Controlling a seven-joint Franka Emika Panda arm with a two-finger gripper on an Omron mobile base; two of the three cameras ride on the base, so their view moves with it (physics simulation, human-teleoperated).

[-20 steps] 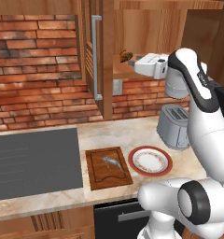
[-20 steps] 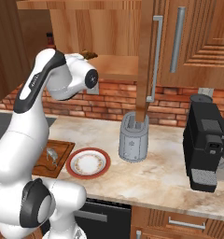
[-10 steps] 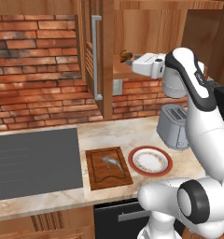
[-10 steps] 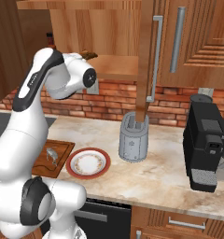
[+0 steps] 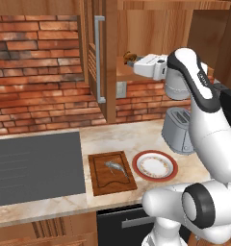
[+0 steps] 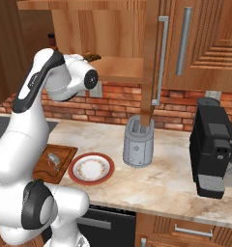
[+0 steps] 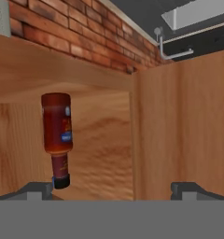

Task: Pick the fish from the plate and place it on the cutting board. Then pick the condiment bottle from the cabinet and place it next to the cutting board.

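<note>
Reaching further leftward into the cabinet [image 5: 136,43] over the last second, the pincer [image 5: 131,63] now sits just above the shelf edge, jaws spread wide and holding nothing.

Nearest the counter's front edge, the cutting board [image 5: 99,178] carries the fish [image 5: 116,167], with the plate [image 5: 156,166] bare just beside it. That step looks finished, so the bottle fetch is in hand.

Further back, a toaster [image 5: 177,129] stands near the counter's back edge, under the forearm.

Farthest, inside the cabinet, the condiment bottle [image 7: 57,137] stands against the back panel. In the hand view, which is rolled over, it hangs cap-down just beyond one fingertip [image 7: 37,190] and off to that side rather than between the two.

Next, I judge, the hand must shift sideways to centre the bottle between the jaws, then advance and close.

Room is tight: the cabinet's side wall [image 7: 184,126] rises close on the other fingertip's side, and the open door [image 5: 91,57] stands beside the entry.
</note>
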